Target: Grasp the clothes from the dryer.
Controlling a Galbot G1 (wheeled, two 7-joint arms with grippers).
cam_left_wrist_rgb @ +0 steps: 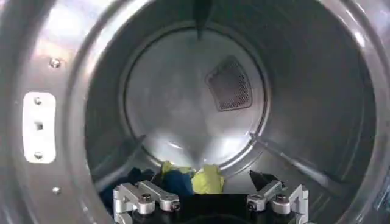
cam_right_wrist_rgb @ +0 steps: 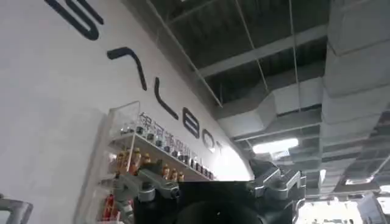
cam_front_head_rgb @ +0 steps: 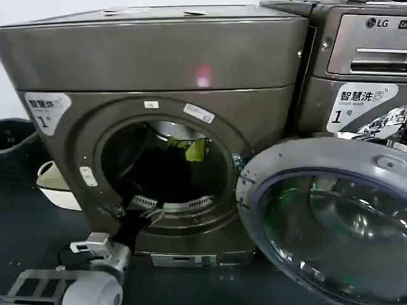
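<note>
Grasp pending: left tool (cam_left_wrist_rgb: 210, 204) spread wide, empty, at dryer (cam_front_head_rgb: 152, 70) porthole; clothes (cam_left_wrist_rgb: 207, 179) untouched on drum floor; right tool (cam_right_wrist_rgb: 216, 192) raised aside, grip open.

White lettered wall (cam_right_wrist_rgb: 55, 91), bottle shelf (cam_right_wrist_rgb: 152, 158), ceiling ducts (cam_right_wrist_rgb: 353, 73), dark floor (cam_front_head_rgb: 25, 222).

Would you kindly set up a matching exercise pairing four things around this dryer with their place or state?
Things:
1. yellow-green cloth
2. dryer door
3. left hand
4. LG machine

Descriptions:
A. swung open on the right
B. at the drum's mouth, facing in
C. inside the drum among dark clothes
D. beside the dryer, to its right

Pairs: 1-C, 2-A, 3-B, 4-D
</note>
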